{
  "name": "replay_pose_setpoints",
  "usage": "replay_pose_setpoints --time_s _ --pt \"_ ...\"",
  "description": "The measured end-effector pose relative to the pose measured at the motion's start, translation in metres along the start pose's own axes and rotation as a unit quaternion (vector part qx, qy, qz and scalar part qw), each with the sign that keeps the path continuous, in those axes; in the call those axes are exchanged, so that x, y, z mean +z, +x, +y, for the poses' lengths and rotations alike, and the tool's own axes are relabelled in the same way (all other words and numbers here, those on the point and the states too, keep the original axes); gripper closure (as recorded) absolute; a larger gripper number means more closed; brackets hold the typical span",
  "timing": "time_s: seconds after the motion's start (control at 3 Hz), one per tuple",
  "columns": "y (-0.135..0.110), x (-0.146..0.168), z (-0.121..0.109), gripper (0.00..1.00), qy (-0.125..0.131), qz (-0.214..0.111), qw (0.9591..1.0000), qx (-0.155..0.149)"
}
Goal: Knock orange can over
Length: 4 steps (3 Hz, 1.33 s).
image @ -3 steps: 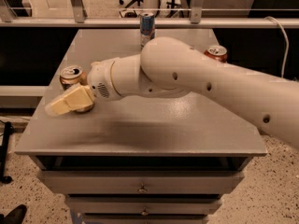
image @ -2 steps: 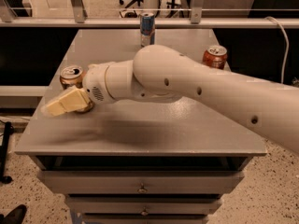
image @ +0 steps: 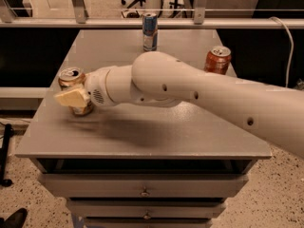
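The orange can (image: pixel 71 76), pale golden-bronze with a silver top, stands upright near the left edge of the grey table (image: pixel 142 137). My gripper (image: pixel 71 98), cream-coloured at the end of the white arm (image: pixel 190 89), is right in front of the can. It covers the can's middle and appears to touch it. Its fingers are about half open, closing around the can. The can's lower part shows under the gripper.
A deeper red-orange can (image: pixel 218 60) stands near the right edge. A slim blue-and-silver can (image: pixel 150 31) stands at the back middle. The table has drawers below its front edge. A railing runs behind it.
My gripper has moved from in front and left of the orange can up against it. The arm has swung left, uncovering the red-orange can. The orange can still stands upright.
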<state>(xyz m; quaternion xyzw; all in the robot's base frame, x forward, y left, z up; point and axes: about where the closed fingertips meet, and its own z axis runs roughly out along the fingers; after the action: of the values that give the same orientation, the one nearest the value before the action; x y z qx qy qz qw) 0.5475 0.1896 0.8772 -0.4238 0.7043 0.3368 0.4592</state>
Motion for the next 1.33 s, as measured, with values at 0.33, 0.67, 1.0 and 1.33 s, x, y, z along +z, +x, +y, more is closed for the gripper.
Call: replay_pose_setpoints --time_s 0.33,0.67,1.0,1.33 --pt "-0.003 -0.011 -0.013 0.8 0.014 0.009 0.9998 -0.006" --pt "-0.007 -0.036 -0.038 1.0 0.021 0.036 0.9991 -0.011" --pt "-0.01 -0.08 -0.061 1.0 0.018 0.098 0.9942 -0.042" --pt "0.007 -0.103 -0.052 1.0 -0.029 0.181 0.9793 -0.086"
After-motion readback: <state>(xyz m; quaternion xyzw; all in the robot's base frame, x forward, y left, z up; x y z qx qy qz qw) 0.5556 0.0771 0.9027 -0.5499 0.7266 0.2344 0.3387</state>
